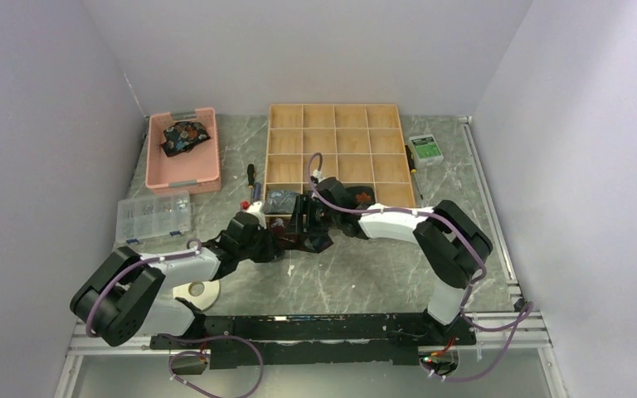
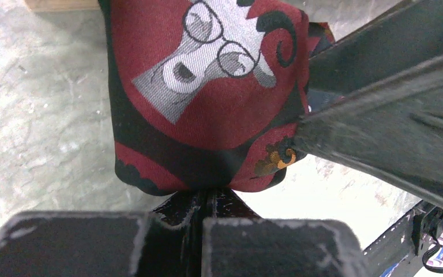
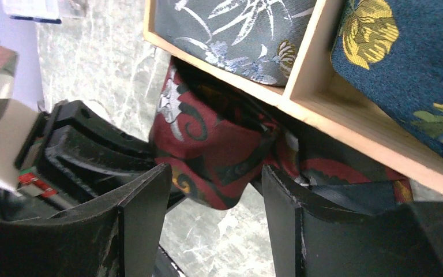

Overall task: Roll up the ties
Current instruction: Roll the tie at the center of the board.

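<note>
A maroon and black tie with a grey printed figure hangs as a loose bundle just in front of the wooden grid box. My left gripper is shut on the bundle's lower edge. My right gripper is open, one finger on each side of the same tie, not pinching it. In the top view both grippers, left and right, meet at the box's near edge. A grey floral tie and a dark blue tie lie in box compartments. Another loose tie sits in the pink bin.
A clear plastic organiser lies at the left and a white tape roll near the left arm. A screwdriver lies left of the box. A small green and white box lies right of it.
</note>
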Tool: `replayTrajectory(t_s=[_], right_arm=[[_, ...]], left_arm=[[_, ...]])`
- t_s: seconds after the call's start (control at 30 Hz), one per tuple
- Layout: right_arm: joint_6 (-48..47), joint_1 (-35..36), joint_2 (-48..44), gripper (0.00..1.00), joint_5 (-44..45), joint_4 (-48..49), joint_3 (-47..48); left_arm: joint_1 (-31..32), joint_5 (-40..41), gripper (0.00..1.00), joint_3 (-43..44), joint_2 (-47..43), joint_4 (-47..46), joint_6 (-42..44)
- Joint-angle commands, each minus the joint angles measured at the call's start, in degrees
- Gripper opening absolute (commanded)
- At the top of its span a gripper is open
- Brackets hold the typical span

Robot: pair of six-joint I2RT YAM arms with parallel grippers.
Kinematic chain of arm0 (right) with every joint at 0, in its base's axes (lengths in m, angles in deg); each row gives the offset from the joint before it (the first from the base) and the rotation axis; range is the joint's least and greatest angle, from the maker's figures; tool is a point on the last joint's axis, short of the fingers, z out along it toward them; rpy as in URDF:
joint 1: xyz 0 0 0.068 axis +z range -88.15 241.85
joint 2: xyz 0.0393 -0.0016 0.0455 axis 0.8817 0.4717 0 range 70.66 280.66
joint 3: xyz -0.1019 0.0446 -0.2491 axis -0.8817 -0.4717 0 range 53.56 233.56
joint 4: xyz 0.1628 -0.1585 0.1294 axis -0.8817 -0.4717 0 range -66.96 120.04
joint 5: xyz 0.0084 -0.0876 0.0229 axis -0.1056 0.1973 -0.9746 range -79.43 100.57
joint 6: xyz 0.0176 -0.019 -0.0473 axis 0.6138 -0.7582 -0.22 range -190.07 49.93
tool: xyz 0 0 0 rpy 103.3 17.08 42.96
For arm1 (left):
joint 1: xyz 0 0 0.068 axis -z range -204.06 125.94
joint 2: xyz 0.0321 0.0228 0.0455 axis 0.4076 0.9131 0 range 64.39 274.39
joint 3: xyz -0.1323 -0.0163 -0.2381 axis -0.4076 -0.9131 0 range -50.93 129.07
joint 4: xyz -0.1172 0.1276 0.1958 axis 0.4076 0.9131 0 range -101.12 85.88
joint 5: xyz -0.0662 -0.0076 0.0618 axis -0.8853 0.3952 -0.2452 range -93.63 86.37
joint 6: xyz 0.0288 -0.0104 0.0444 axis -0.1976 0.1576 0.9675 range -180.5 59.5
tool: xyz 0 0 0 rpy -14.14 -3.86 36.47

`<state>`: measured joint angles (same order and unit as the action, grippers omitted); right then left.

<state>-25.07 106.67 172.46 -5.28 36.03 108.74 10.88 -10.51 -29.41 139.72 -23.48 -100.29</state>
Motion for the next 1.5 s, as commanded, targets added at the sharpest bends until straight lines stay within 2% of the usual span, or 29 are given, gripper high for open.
replayTrajectory(t_s=[0.0, 0.2, 0.37, 0.43, 0.53, 0.7, 0.83, 1.03, 1.17, 1.23, 1.3, 1.4, 1.47], right_arm=[[1.1, -0.1, -4.6, 0.64, 3.8, -0.7, -0.6], [0.5, -0.6, -7.0, 0.65, 5.3, -2.5, -1.3], [-0.9, -0.6, -12.1, 0.63, 6.5, -2.3, -6.7], [-2.2, -0.6, -14.7, 0.56, 6.7, -1.1, -11.2], [-4.6, 1.1, -17.5, 0.39, 7.5, 0.2, -17.0], [-3.9, 2.5, -15.5, 0.29, 7.8, 3.7, -22.1], [-3.5, 2.6, -12.6, 0.27, 11.2, 4.6, -21.0], [-3.1, 1.4, -6.3, 0.27, 21.8, -2.2, -15.1], [-3.1, 0.2, -6.6, 0.27, 24.6, -3.4, -14.3], [-4.2, 0.0, -8.2, 0.28, 23.9, -3.1, -14.5], [-6.2, 0.1, -11.7, 0.34, 20.9, -1.7, -15.5], [-7.4, 0.3, -16.3, 0.5, 16.5, -1.4, -16.4], [-7.6, 0.4, -17.9, 0.56, 14.0, -2.2, -15.0]], left_arm=[[-0.3, -1.0, 0.03, 0.4, 3.1, -4.8, -0.3], [-0.4, -3.0, 0.03, 1.3, 4.7, -4.8, -0.3], [-0.3, -2.3, 0.03, -0.9, -0.8, -1.5, 0.0], [-0.3, -3.1, 0.03, -1.4, -3.3, -0.2, 0.1], [-0.3, -4.1, 0.03, -2.3, -6.6, 1.5, 0.3], [-0.3, -4.7, 0.03, -4.3, -11.2, 2.7, -0.2], [-0.3, -2.9, 0.03, -5.5, -17.7, 7.2, -1.5], [-0.3, 6.2, 0.03, -5.8, -32.8, 18.9, -3.0], [-0.3, 10.0, 0.06, -4.9, -36.9, 22.6, -3.2], [-0.5, 11.5, 0.09, -4.2, -36.3, 23.5, -3.2], [-1.0, 11.6, 0.17, -3.3, -34.5, 23.0, -3.3], [-3.2, 9.7, 0.38, -2.4, -31.1, 19.5, -4.2], [-5.8, 7.6, 0.52, -2.4, -29.1, 15.5, -5.8]])
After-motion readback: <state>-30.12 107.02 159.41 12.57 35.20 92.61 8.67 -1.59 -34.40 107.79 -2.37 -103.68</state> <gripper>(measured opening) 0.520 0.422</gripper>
